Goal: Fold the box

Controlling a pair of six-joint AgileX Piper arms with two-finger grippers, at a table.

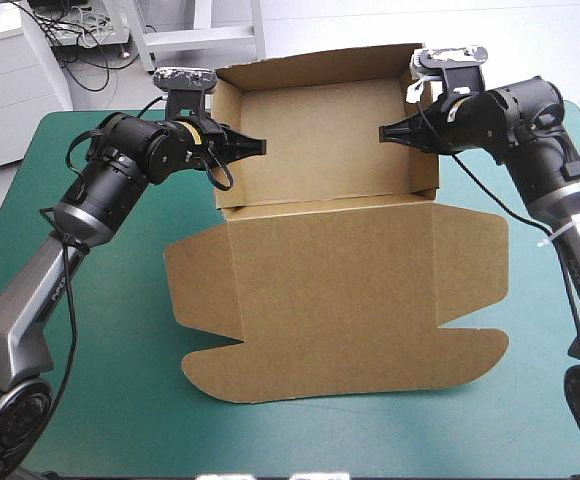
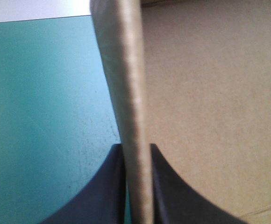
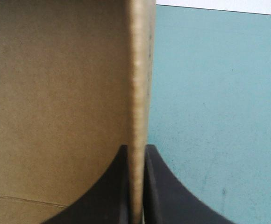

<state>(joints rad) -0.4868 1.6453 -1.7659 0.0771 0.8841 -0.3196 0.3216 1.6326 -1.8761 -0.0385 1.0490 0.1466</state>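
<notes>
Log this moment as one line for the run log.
box: open tray, lid flat | left end effector: shut on box side wall | right end effector: shut on opposite side wall

The brown cardboard box (image 1: 335,290) is held up above the middle of the teal-green table cover (image 1: 120,420); the black-fingered left gripper (image 1: 258,147) and right gripper (image 1: 386,132) block its raised sides. Cover beyond lies free.
</notes>
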